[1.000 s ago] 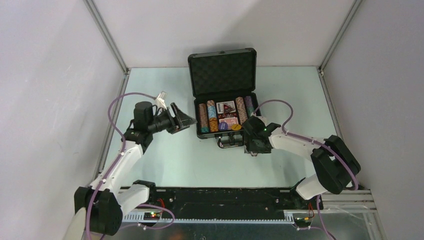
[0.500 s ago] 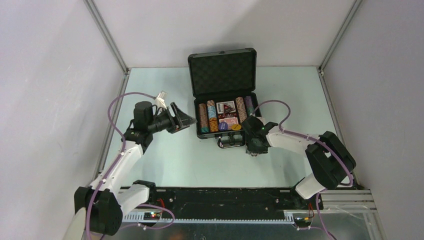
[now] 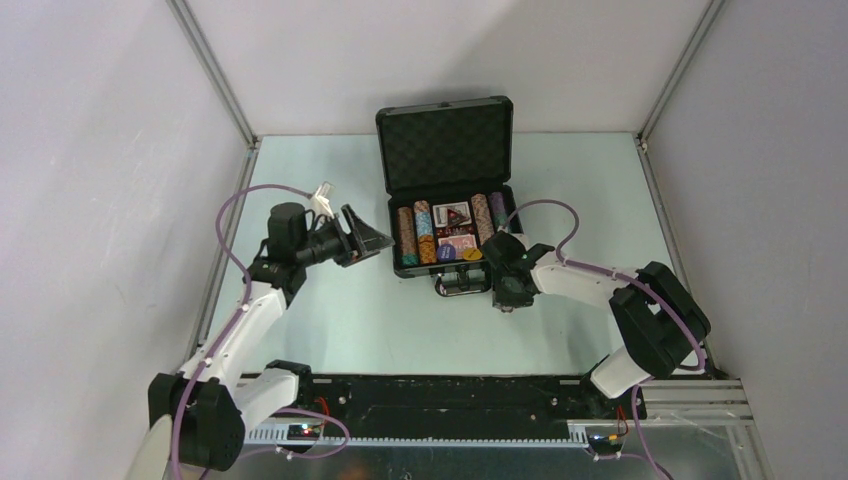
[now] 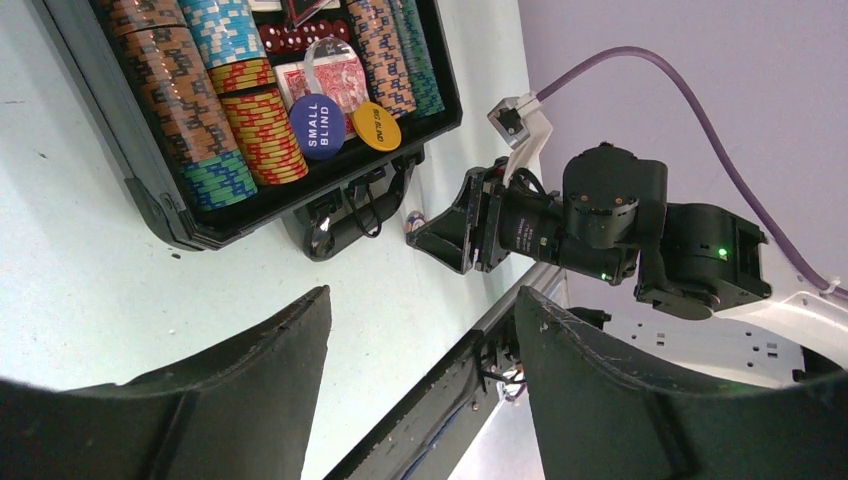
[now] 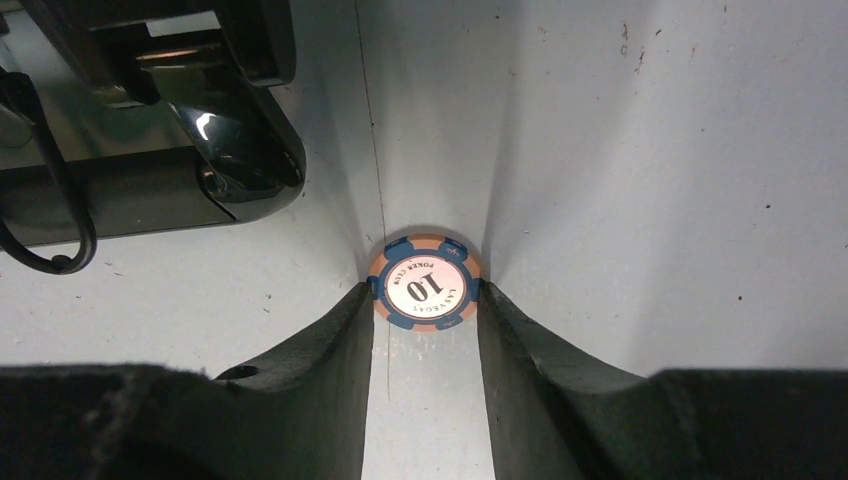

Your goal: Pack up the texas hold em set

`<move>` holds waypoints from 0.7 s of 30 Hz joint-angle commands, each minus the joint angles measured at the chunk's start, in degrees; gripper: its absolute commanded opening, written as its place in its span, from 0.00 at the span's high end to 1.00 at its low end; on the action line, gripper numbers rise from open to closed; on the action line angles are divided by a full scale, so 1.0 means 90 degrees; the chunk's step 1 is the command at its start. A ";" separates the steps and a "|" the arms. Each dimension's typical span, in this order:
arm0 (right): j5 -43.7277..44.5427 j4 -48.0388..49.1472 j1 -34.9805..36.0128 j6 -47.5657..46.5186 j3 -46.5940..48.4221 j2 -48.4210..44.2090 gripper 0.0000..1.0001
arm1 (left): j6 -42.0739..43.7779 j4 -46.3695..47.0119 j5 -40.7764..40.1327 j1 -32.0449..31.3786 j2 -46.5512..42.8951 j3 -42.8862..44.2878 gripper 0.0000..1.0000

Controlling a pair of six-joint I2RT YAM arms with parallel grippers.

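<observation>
Pinching the flat poker chip (image 5: 424, 283) on the table (image 3: 330, 320) beside the open briefcase (image 3: 447, 150).
Right gripper (image 5: 424, 292) fingers press its rim; thin edge may slip on lifting. Left gripper (image 4: 422, 300) wide, empty.

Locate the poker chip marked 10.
Right wrist view, centre: the 10 chip lies flat on the table, pinched by the right hand, just outside the open black case, near its handle.

Chip (image 5: 424, 284) orange w/ blue edge stripes, white centre.
</observation>
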 commanded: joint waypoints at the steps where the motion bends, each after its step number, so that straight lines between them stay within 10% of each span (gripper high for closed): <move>1: -0.0024 0.0018 0.0061 -0.0152 -0.0006 0.0092 0.60 | -0.0093 0.0290 -0.0090 -0.0154 0.0011 -0.0040 0.28; 21: -0.0091 -0.0113 0.0018 -0.0718 0.0189 -0.0727 0.53 | -0.0756 0.1354 -0.0236 -0.0754 0.0717 -0.0121 0.28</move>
